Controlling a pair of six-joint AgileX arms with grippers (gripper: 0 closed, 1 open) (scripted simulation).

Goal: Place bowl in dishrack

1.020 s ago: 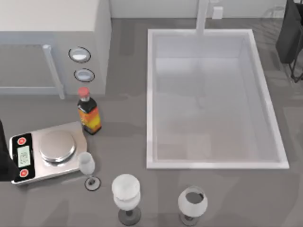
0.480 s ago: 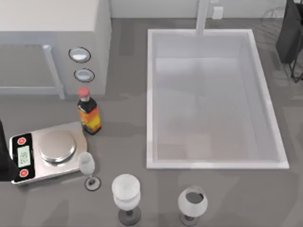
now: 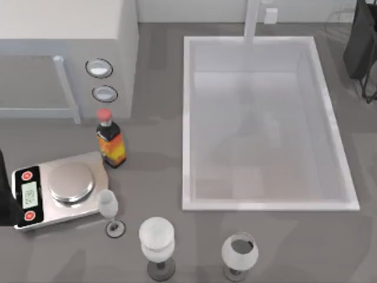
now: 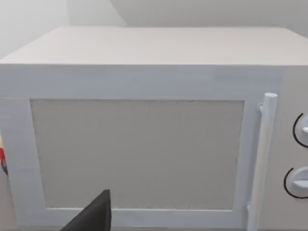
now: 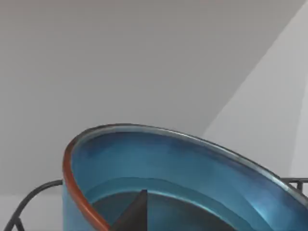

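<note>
1. bowl [image 5: 159,178]: in the right wrist view it sits tilted, close under the camera, with thin black wires of the dishrack [image 5: 29,199] curving beside its rim. the bowl appears to be at or in the dishrack.
2. right pincer: one dark finger tip [image 5: 134,214] shows inside the bowl's rim. whether the pincer is clamped on the wall or slack cannot be told.
3. left pincer: one dark finger [image 4: 94,216] shows in front of the microwave [image 4: 144,139] door. its opening cannot be told, and nothing is seen in it.
4. risk: if the bowl is not seated between the wires, letting go could let it roll or tip off the dishrack. judged cause: the tilt and the glossy glaze.
5. risk: pulling the finger out along the wall could drag the bowl with it.
6. hidden: the bowl's base and its contact with the wires are cut off. in the top view the dishrack [image 3: 362,44] is cut by the frame edge beyond the sink [image 3: 185,118].
</note>
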